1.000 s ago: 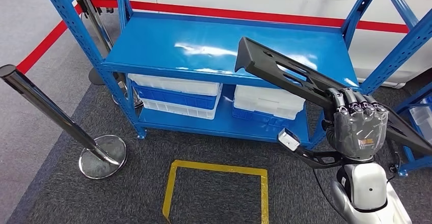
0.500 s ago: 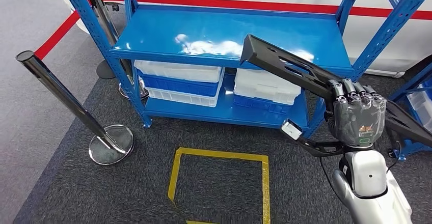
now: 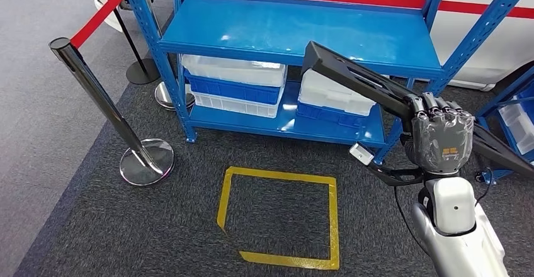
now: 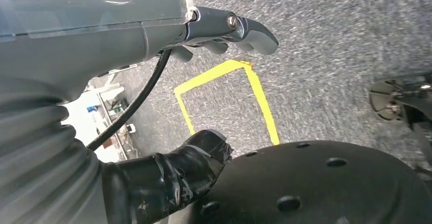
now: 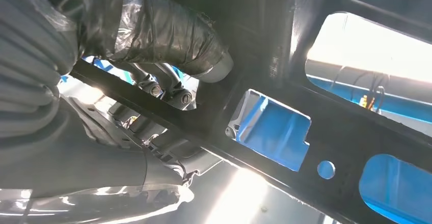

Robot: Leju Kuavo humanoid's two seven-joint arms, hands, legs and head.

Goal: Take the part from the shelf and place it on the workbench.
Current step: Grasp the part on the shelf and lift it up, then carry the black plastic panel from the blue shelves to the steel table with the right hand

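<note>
My right hand [image 3: 441,141] grips a long black perforated part [image 3: 352,75] near its middle. The part slants up and to the left, with its far end hanging in front of the blue shelf [image 3: 283,28], above the lower level. Its other end runs off past the hand to the right. In the right wrist view the thumb [image 5: 163,30] presses against the black part [image 5: 316,107], whose cut-outs show blue behind them. My left hand [image 4: 153,46] hangs over the carpet with its fingers apart, holding nothing.
White and blue bins [image 3: 236,79] fill the shelf's lower level. A chrome stanchion [image 3: 101,101] with a round base [image 3: 146,162] leans at the left. A yellow taped square [image 3: 277,214] marks the carpet in front. A second blue shelf [image 3: 513,113] stands at the right.
The whole picture has shifted: the camera has moved, so the shelf sits higher and more of the yellow square shows. My right hand keeps its hold on the black part.
</note>
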